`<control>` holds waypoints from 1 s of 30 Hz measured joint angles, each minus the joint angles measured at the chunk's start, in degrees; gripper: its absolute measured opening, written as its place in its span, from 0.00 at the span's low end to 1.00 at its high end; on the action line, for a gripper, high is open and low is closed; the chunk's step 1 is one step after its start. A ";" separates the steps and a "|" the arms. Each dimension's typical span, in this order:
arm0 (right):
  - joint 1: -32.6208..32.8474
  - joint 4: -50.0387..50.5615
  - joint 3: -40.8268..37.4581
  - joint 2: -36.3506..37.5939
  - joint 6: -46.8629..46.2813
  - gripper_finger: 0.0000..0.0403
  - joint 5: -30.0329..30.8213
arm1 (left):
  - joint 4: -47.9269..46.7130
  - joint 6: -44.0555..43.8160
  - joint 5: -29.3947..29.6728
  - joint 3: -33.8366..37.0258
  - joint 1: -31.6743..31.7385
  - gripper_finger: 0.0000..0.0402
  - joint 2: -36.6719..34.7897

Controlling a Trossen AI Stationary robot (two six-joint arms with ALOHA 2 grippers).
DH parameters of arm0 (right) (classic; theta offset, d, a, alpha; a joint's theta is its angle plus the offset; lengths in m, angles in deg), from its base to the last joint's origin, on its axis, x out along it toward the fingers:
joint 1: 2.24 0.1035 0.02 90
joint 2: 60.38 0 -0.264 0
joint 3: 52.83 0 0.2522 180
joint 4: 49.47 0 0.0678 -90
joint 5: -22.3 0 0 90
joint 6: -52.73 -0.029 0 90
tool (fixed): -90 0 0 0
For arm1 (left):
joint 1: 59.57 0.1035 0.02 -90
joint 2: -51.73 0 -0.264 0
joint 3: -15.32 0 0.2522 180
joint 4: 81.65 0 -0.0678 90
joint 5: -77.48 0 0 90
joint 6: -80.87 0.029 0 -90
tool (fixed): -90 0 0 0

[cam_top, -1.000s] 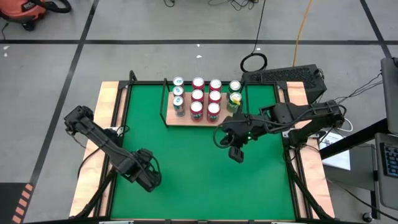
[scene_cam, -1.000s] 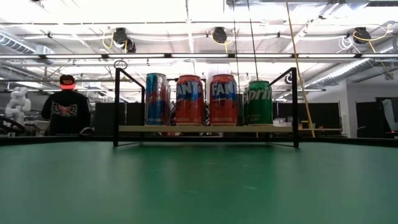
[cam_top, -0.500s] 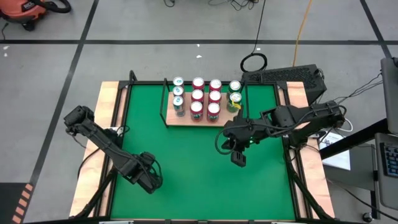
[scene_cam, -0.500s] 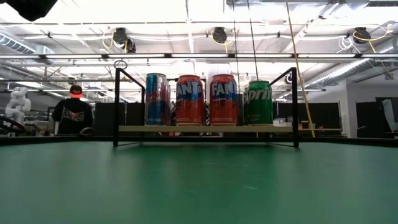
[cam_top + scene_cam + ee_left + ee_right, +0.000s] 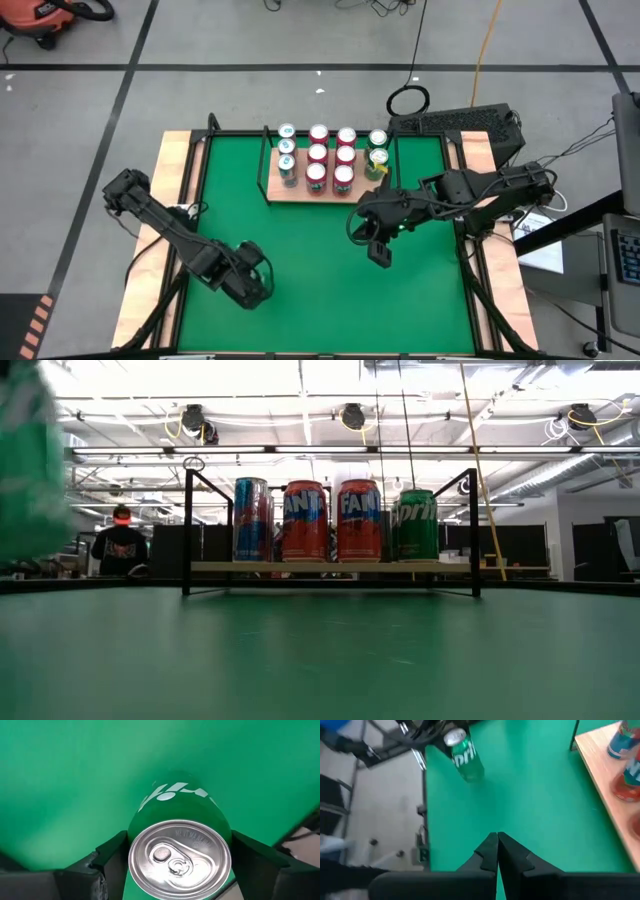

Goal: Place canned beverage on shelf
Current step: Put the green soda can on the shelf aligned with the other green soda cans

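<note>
A green Sprite can (image 5: 180, 855) stands upright between the fingers of my left gripper (image 5: 250, 285), over the mat's near left part. It also shows in the right wrist view as a green can (image 5: 465, 755), and as a green blur (image 5: 25, 460) in the low view. The shelf (image 5: 300, 193), a light-wood board in black rails, stands at the mat's far middle with several cans on it. My right gripper (image 5: 380, 250) hangs shut over the mat in front of the shelf's right end. My left gripper pinches the can's upper wall (image 5: 131, 851) between its two fingers, one on each side just below the rim. The fingers come from above, pointing down. The can is upright, top up. In the low view its lower end seems clear of the mat.
The green mat (image 5: 320, 300) lies open between both grippers and the near edge. The shelf's black rails (image 5: 187, 530) rise at its sides and back. A person (image 5: 120, 545) stands in the room behind the table. Wooden strips (image 5: 175, 160) border the mat.
My left gripper has shifted a little toward the table's right edge and rolled about its downward axis. The green can has come into the low view at its left side, blurred by motion.
</note>
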 joint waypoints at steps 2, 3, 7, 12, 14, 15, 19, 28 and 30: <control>-0.01 -2.20 0.00 -0.03 -1.50 0.00 -0.05 | -1.42 4.90 2.51 -3.28 0.99 0.67 0.00; -0.01 -3.57 -0.02 -0.07 -2.10 0.01 -0.25 | -1.99 8.06 3.70 -4.96 1.62 0.67 -0.04; -0.01 -8.59 -0.02 -0.11 -3.21 0.06 -1.89 | -2.37 22.76 6.83 -12.24 4.47 0.67 -0.04; -0.05 -12.56 -0.02 -0.35 -4.92 0.20 -3.29 | -1.97 39.30 10.96 -20.74 8.42 0.67 -0.07; -0.05 -14.41 -0.04 -0.45 -6.20 0.28 -4.48 | -1.05 46.17 11.18 -23.38 10.03 0.67 -0.13; -0.05 -15.71 -0.04 -0.71 -6.52 0.32 -5.17 | -0.63 49.38 11.17 -24.55 10.86 0.67 -0.13; -0.05 -19.87 -0.04 -1.40 -6.21 0.51 -6.55 | 2.44 61.18 9.87 -27.83 13.74 0.67 -0.13; -3.03 -21.03 -0.04 -2.70 -0.96 0.89 -4.44 | 7.21 76.20 4.60 -28.91 17.91 0.67 -0.13; -4.24 -21.69 0.00 -3.17 -0.06 0.92 -6.85 | 7.68 78.78 4.53 -28.92 18.36 0.67 -0.13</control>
